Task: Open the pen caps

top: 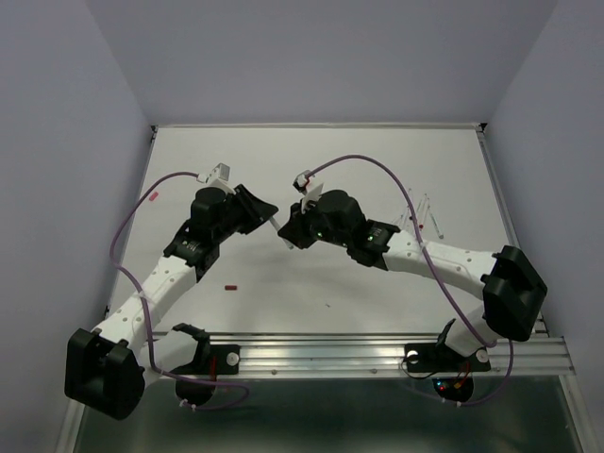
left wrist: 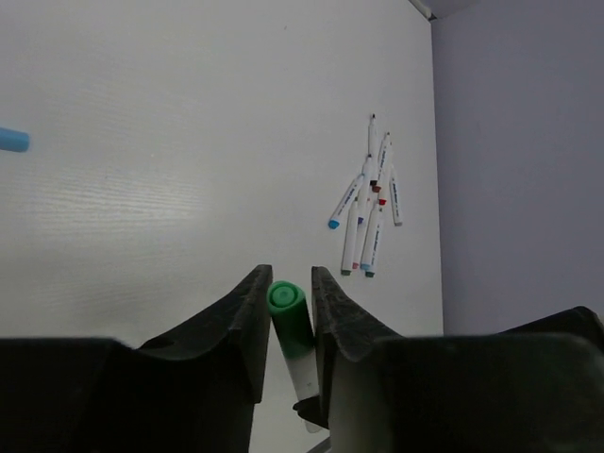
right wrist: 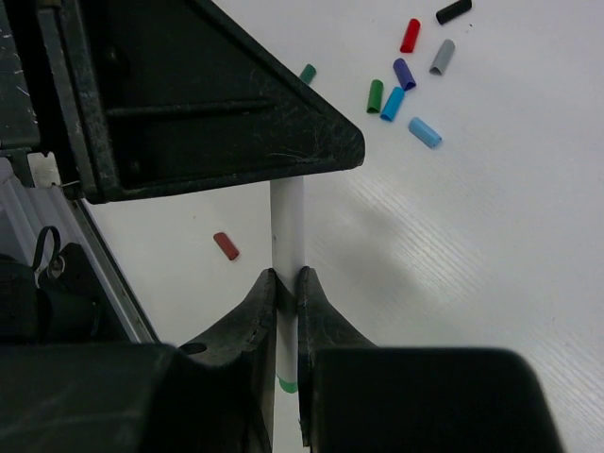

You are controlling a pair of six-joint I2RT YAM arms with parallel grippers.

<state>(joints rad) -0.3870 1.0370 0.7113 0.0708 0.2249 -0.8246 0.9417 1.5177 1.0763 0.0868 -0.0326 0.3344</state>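
Left claw (left wrist: pixel 290 283) is closing on a green cap (left wrist: pixel 288 316). Right claw (right wrist: pixel 287 276) clamps that pen's white barrel (right wrist: pixel 287 212) (loose caps (right wrist: pixel 396 90) lie nearby).

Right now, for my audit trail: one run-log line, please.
phase: uncapping | left end effector: closing on green cap | right end effector: shut on pen barrel | cap: not yet off

Left wrist view: blue cap (left wrist: pixel 11 141) cut off by the left edge; pen barrel (left wrist: pixel 304 389) below the green cap (left wrist: pixel 286 311) partly masked by the fingers (left wrist: pixel 241 326) of the left gripper (left wrist: pixel 291 283); print on the loose pens (left wrist: pixel 349 200) too small to read; right wrist view: barrel's upper end hidden behind the left gripper; lower end visible between the fingers of the right gripper (right wrist: pixel 286 283); top view: pen barrel barely discernible between the grippers.
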